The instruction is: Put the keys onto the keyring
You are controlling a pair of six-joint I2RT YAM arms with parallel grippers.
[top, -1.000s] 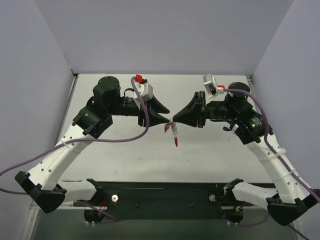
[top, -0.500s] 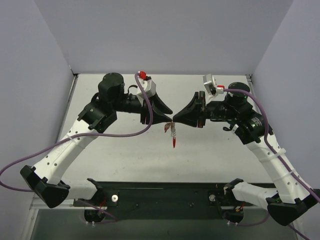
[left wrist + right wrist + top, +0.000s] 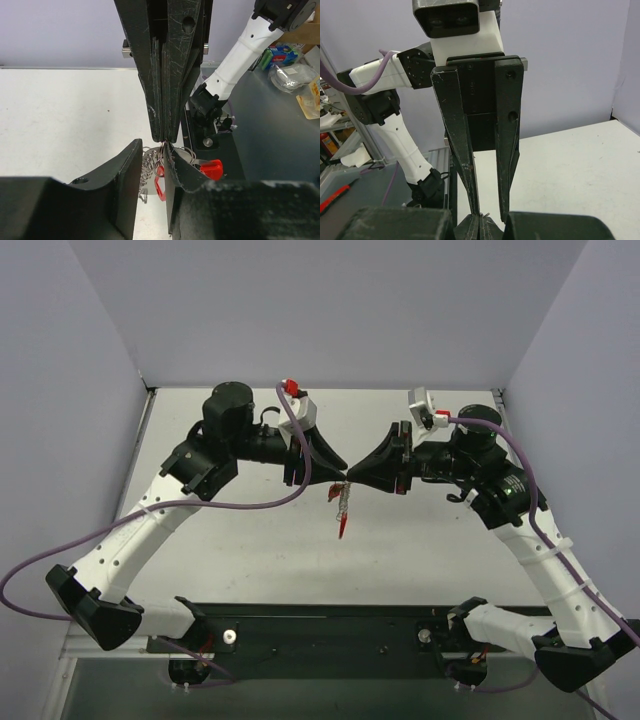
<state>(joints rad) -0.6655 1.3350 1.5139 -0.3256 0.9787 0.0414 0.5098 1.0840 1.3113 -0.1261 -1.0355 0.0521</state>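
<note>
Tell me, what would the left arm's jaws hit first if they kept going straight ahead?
Most likely the right gripper: its shut jaws face the left gripper tip to tip in mid-air, pinching the keyring that hangs between them.

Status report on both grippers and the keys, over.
Left gripper open around right's tips. Right gripper shut on keyring. Tagged key hangs beneath it; threaded or not, cannot tell. No obstruction seen.

centre: left tool [image 3: 341, 478], right tool [image 3: 351, 480] tip-to-tip, keyring [image 3: 344, 502] hanging | sides: seemingly open

Bright, even light; near edges seemingly blurred.
</note>
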